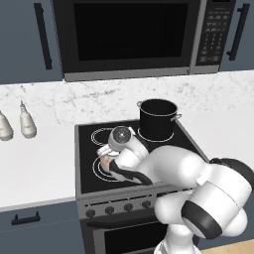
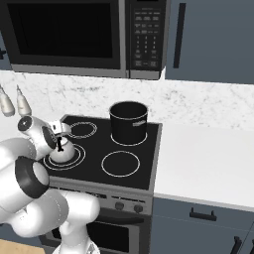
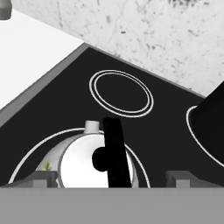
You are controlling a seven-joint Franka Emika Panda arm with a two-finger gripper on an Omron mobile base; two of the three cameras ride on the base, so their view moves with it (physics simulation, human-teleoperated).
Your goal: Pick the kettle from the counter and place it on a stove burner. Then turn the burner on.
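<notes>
- Kettle point(image 3: 81, 164) first: we see it standing upright inside the big double-ring stove burner point(image 2: 77, 159) at the front left of the black cooktop point(image 2: 144, 166), with the ring showing all round its base in the right base view.
- From the hand view we look down on its pale round lid; the thin black handle point(image 3: 116, 153) runs as a band from about 12 o'clock to 6 o'clock across the top, with a dark knob point(image 3: 99, 158) just left of it.
- We make out a short pale spout point(image 3: 91, 127) at about 11 o'clock of the body in the hand view, pointing toward the smaller double-ring circle point(image 3: 121, 93) at the back of the cooktop.
- In the left base view we see only a sliver of the kettle's reddish-marked side, the rest hidden behind the wrist.
- We see the gripper point(image 3: 109, 179) directly above the kettle, its two finger tips point(image 3: 43, 179) spread wide on either side of the body and apart from the handle; it grips nothing.
- We count one container: the tall black pot point(image 2: 128, 121) on the back right ring, at about 1 o'clock from the kettle; we cannot tell from its dark interior whether anything is in it.
- Two pale shakers point(image 1: 28, 123) stand on the white counter point(image 1: 34, 168) at about 10 o'clock of the cooktop, against the marbled wall.
- We see the row of knobs point(image 1: 119, 208) along the stove front.
</notes>
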